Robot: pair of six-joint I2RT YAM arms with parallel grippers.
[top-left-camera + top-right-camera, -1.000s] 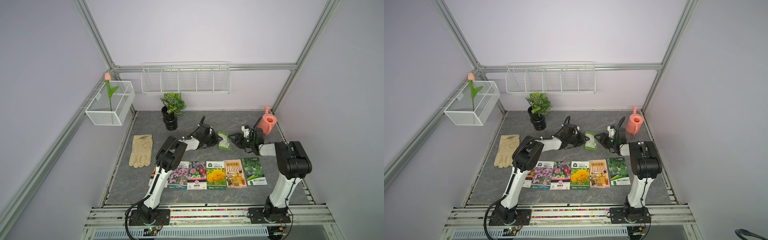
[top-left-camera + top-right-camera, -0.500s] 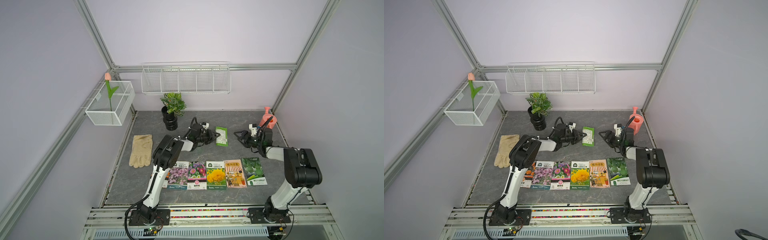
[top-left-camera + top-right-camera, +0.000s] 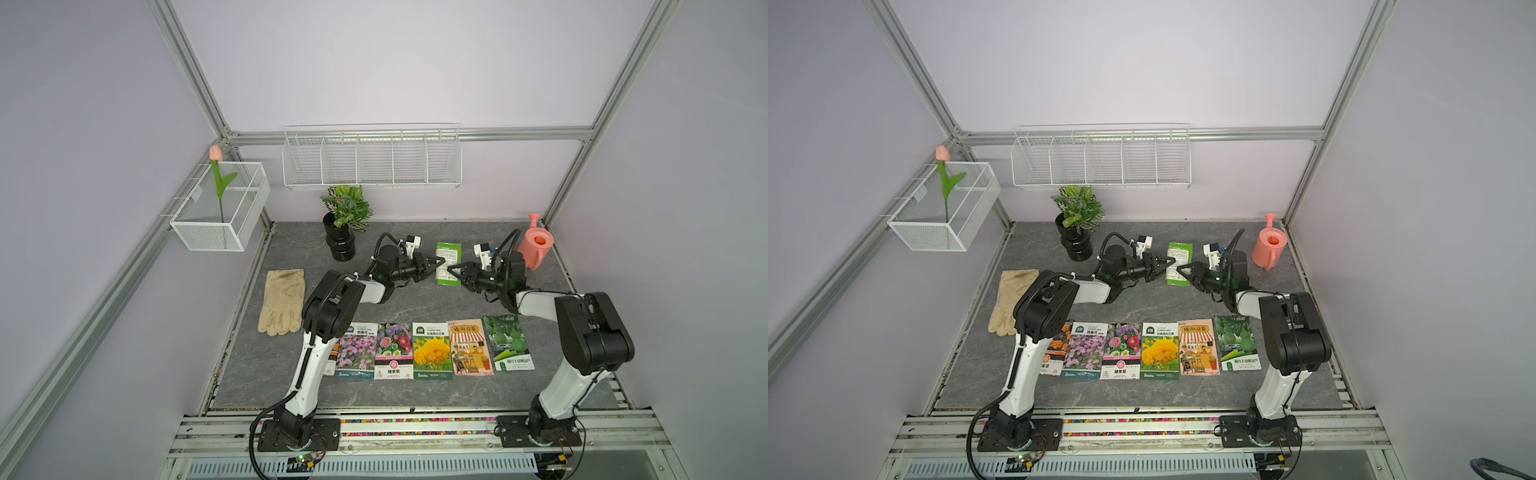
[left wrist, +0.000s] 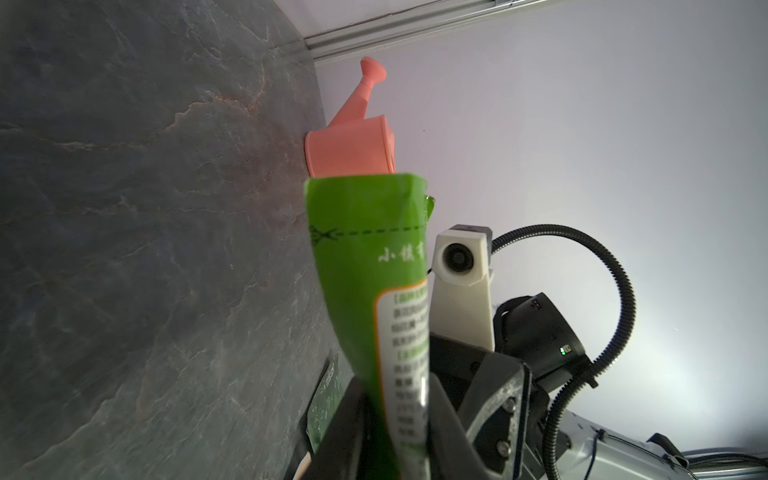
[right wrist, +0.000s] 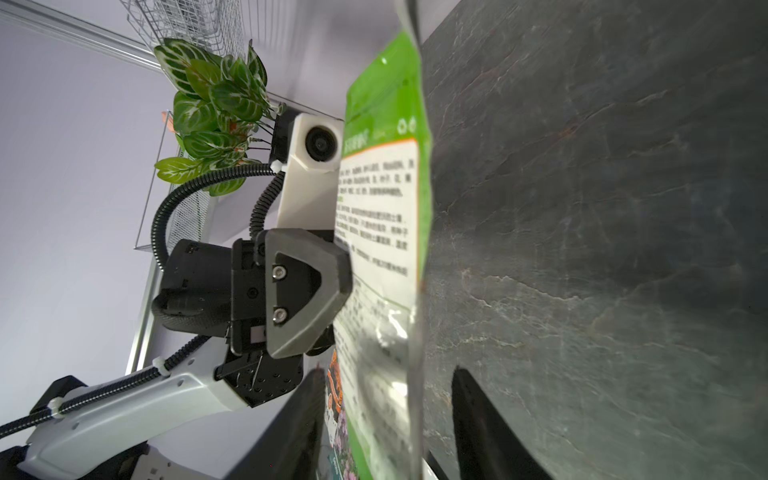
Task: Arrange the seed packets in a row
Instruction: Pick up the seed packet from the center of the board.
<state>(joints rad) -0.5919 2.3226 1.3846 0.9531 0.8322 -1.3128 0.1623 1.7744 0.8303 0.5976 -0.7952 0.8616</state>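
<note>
Several seed packets lie side by side in a row at the front: orange half behind the left arm, pink, mixed, yellow, shop drawing, gourds. Behind them a green packet with a white text panel hangs above the table. My left gripper is shut on one edge of the green packet. My right gripper straddles the opposite edge of the packet, open, with a gap on each side.
A beige glove lies at the left. A potted plant stands at the back, a pink watering can at the back right. A wire rack and a mesh basket with a tulip hang on the walls.
The left gripper kept hold of the green packet and lifted it higher. The right gripper drew away from it, then came back around its edge with narrower jaws.
</note>
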